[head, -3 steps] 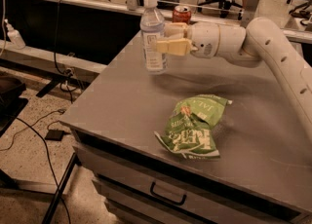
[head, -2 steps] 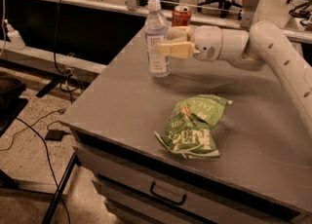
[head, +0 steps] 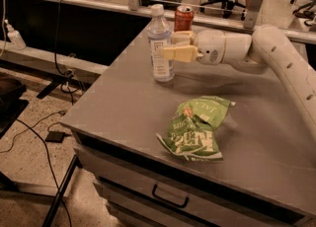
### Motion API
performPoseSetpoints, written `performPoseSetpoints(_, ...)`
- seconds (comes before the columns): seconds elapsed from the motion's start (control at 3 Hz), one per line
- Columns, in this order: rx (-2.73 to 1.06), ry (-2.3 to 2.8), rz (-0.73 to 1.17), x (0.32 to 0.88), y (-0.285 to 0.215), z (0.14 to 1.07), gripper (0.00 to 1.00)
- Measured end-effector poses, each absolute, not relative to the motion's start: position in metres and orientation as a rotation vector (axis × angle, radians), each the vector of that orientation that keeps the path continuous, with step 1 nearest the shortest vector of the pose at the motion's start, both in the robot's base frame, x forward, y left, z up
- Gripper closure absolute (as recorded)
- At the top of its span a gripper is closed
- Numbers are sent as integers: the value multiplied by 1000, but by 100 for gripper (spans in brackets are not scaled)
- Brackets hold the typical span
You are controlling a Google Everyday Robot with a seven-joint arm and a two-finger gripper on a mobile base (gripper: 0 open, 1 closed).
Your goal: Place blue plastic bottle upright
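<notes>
The blue plastic bottle (head: 159, 28) is a clear bottle with a white cap and a printed label. It stands upright on the grey table (head: 123, 102) near the far left edge, its base on the surface. My gripper (head: 167, 45) reaches in from the right at label height. Its cream fingers (head: 178, 53) sit on either side of the bottle and are opening. The white arm (head: 276, 53) runs off to the right.
A red soda can (head: 183, 18) stands just behind the gripper at the table's far edge. A crumpled green snack bag (head: 195, 128) lies in the middle front. Drawers (head: 168, 199) sit below the front edge. Cables and a railing are at the left.
The gripper and the bottle have shifted a little to the right and toward me. The bottle has stayed upright. The can and the bag have not moved.
</notes>
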State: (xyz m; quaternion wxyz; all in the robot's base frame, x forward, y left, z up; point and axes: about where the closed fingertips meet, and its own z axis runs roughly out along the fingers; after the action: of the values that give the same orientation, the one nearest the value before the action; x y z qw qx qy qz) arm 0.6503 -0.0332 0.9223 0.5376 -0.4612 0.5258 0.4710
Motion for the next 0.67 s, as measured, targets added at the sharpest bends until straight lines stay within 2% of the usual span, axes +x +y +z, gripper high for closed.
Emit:
performPoseSetpoints(0.33,-1101,1248,1125,650,-30,923,35)
performPoseSetpoints(0.67,-1106,1245,1130,649,-26,923,4)
